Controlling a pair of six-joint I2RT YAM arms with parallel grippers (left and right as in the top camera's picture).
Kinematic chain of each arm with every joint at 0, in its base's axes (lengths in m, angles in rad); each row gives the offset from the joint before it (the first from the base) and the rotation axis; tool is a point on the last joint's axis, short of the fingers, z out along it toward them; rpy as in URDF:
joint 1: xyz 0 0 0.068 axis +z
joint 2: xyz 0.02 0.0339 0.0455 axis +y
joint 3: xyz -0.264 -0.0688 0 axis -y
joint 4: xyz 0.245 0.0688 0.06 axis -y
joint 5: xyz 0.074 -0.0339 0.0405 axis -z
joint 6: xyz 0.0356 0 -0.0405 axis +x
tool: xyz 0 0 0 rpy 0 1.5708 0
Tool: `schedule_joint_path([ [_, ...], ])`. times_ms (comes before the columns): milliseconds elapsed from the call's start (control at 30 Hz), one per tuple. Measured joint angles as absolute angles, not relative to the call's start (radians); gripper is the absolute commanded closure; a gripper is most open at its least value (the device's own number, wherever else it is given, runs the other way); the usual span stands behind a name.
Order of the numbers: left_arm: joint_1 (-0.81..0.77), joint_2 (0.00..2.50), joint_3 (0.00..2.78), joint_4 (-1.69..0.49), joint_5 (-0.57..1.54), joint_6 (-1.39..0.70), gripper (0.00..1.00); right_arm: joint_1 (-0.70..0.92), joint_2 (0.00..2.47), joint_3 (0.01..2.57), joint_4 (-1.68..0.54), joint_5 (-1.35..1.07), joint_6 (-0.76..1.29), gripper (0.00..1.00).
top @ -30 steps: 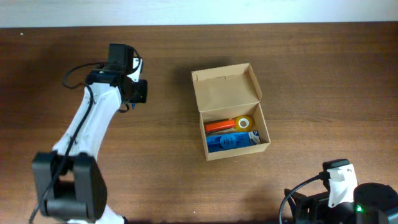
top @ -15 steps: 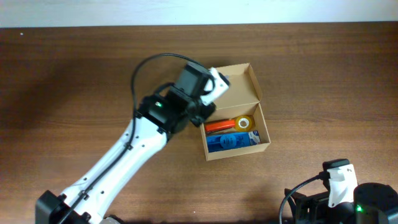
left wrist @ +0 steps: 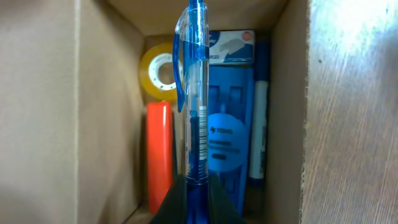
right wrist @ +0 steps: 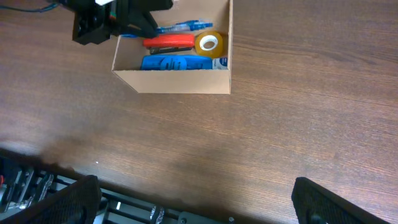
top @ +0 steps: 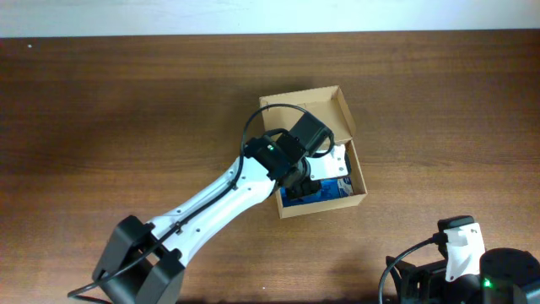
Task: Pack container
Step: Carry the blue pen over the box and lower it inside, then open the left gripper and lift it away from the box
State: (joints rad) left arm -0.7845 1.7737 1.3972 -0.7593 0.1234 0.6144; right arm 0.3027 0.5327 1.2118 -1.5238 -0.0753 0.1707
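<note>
Dark brown wood-grain table (top: 101, 101) — a pale strip (top: 253, 15) along its far edge.

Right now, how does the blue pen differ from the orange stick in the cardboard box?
The blue pen is pinched in the left hand; the orange stick lies loose in the container. The pen is clear blue with a clip; the stick is solid orange and plain. The pen looks slimmer than the stick. Both run lengthwise along the container.
</note>
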Motion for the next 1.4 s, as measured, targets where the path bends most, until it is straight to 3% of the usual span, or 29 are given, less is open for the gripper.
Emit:
schedule_joint_path([
  [167,-0.785,1.818,1.397,-0.764,0.159,0.66,0.98,0.303,0.533,1.212,-1.524,-0.075,0.171,0.01],
  [200,-0.785,1.82,1.397,-0.764,0.16,0.663,0.87,0.303,0.533,1.212,-1.524,-0.075,0.171,0.01],
  [233,-0.785,1.821,1.397,-0.764,0.162,0.667,0.59,0.303,0.533,1.212,-1.524,-0.075,0.171,0.01],
  [267,-0.785,1.821,1.397,-0.764,0.162,0.67,0.47,0.303,0.533,1.212,-1.524,-0.075,0.171,0.01],
  [333,-0.785,1.821,1.397,-0.764,0.165,0.666,0.4,0.303,0.533,1.212,-1.524,-0.075,0.171,0.01],
  [467,-0.785,1.821,1.397,-0.766,0.167,0.647,0.44,0.303,0.533,1.212,-1.524,-0.075,0.171,0.01],
  [667,-0.784,1.744,1.413,-0.762,0.169,0.57,0.62,0.303,0.533,1.212,-1.524,-0.075,0.171,0.01],
  [867,-0.689,1.553,1.439,-0.705,0.175,0.449,0.64,0.303,0.533,1.212,-1.524,-0.075,0.172,0.01],
  [1033,-0.515,1.542,1.439,-0.691,0.177,0.295,0.83,0.303,0.533,1.212,-1.524,-0.075,0.171,0.01],
  [1067,-0.458,1.542,1.439,-0.691,0.176,0.245,0.94,0.303,0.533,1.212,-1.524,-0.075,0.171,0.01],
  [1100,-0.441,1.542,1.439,-0.691,0.177,0.223,0.98,0.303,0.533,1.212,-1.52,-0.075,0.171,0.01],
  [1333,-0.318,1.542,1.439,-0.698,0.18,0.125,0.98,0.303,0.533,1.212,-1.427,-0.088,0.173,0.01],
  [1367,-0.302,1.542,1.439,-0.703,0.18,0.118,0.98,0.303,0.533,1.211,-1.393,-0.088,0.173,0.04],
  [1400,-0.287,1.542,1.439,-0.711,0.18,0.112,0.98,0.302,0.533,1.212,-1.338,-0.087,0.174,0.23],
])
